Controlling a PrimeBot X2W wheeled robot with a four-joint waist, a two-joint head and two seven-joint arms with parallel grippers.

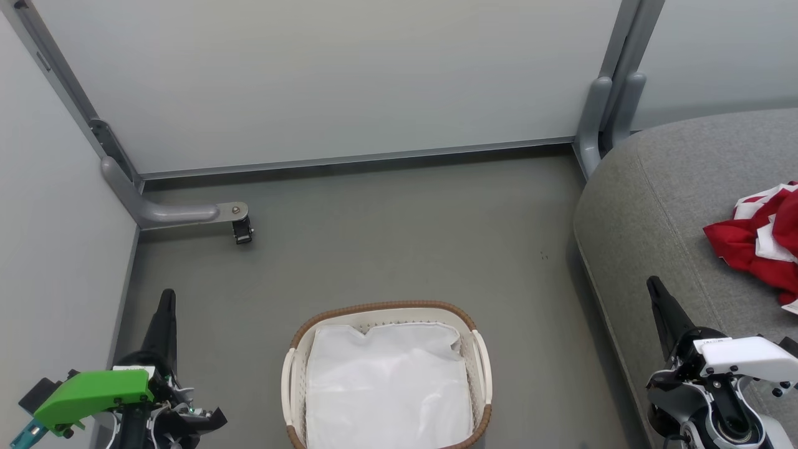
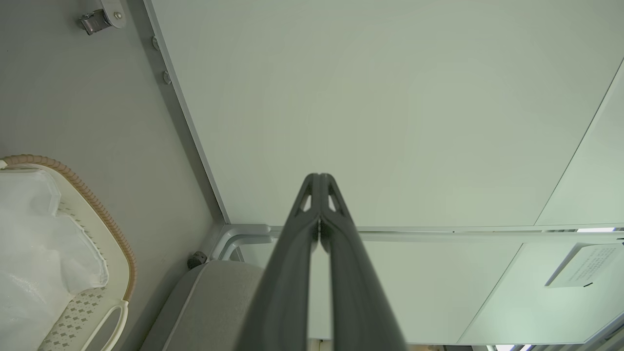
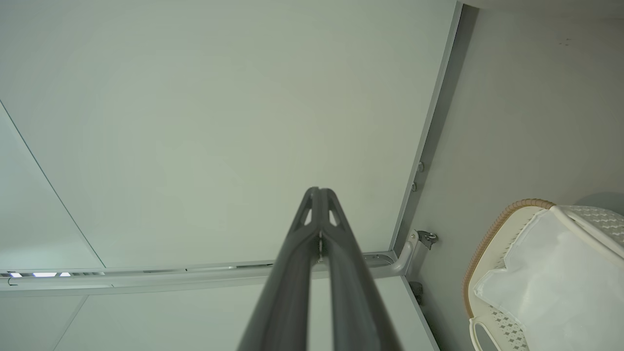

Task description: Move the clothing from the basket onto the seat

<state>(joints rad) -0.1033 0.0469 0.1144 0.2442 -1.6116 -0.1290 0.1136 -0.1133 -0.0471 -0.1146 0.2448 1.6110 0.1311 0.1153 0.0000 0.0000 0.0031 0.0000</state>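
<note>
The red and white clothing (image 1: 762,246) lies crumpled on the grey seat (image 1: 661,206) at the right edge of the head view. The white basket (image 1: 480,355) with its brown rim stands on the floor at bottom centre, and inside it I see just a white liner (image 1: 386,386). My left gripper (image 1: 167,298) is shut and empty at the lower left, left of the basket. My right gripper (image 1: 653,284) is shut and empty over the seat's front edge, below and left of the clothing. The wrist views show each pair of fingers (image 2: 319,180) (image 3: 319,193) closed tip to tip, with the basket (image 2: 114,234) (image 3: 487,234) at the side.
Pale partition walls (image 1: 324,81) enclose the grey floor (image 1: 405,237) at the back and left. A grey bracket foot with a small caster (image 1: 242,229) juts out at the back left, and grey posts (image 1: 601,112) stand at the back right beside the seat.
</note>
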